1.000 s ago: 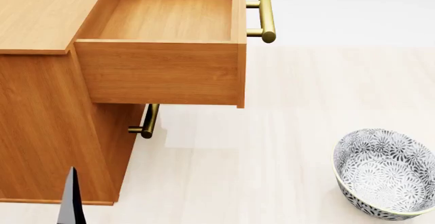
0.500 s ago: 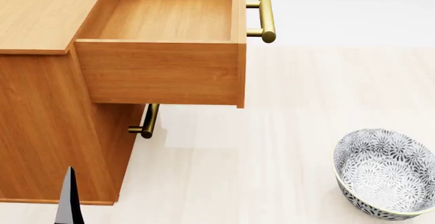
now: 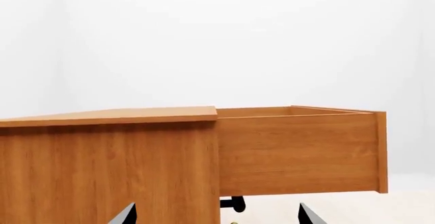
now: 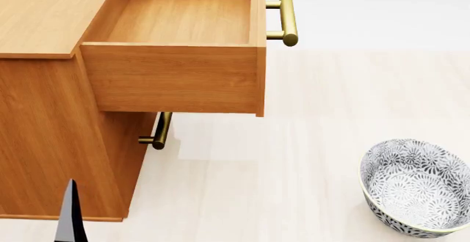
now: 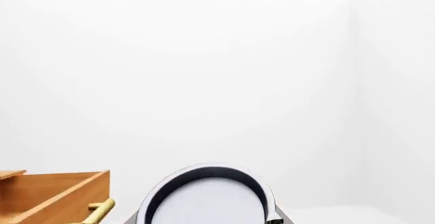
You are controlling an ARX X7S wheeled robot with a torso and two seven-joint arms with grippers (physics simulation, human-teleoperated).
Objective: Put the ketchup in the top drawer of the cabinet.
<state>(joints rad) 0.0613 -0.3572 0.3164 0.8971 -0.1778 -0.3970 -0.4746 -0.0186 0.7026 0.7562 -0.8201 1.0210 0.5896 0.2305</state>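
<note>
Head view: the cabinet [image 4: 52, 115] stands on the pale table [image 4: 309, 159]. Its top drawer [image 4: 180, 60] is pulled fully out, open side up, with bare wood inside. The brass handle [image 4: 287, 20] of that drawer sits on its front face, the side farthest from the cabinet body. The lower drawer is shut; only its handle [image 4: 158, 132] shows, tucked beneath the open drawer's floor.

A patterned grey-white bowl [image 4: 417, 187] rests on the table well apart from the cabinet, on the drawer-front side and nearer the robot.

I cannot tell the ketchup's position from these views.

Left gripper [image 3: 214, 220]: in the left wrist view two dark fingertips [image 3: 124, 217] stand apart, nothing between them, so it is released. They point at the cabinet's side panel [image 3: 109, 173], with the open drawer [image 3: 299, 152] jutting out beside it. In the head view one dark finger [image 4: 70, 214] shows in front of the cabinet's near face.

Right gripper: its fingertips show at the bottom of the right wrist view, on both sides of a smooth, round, pale object that I cannot identify. The right wrist view shows this object close up, and the drawer [image 5: 58, 196] with its handle [image 5: 101, 211] off to one side.
</note>
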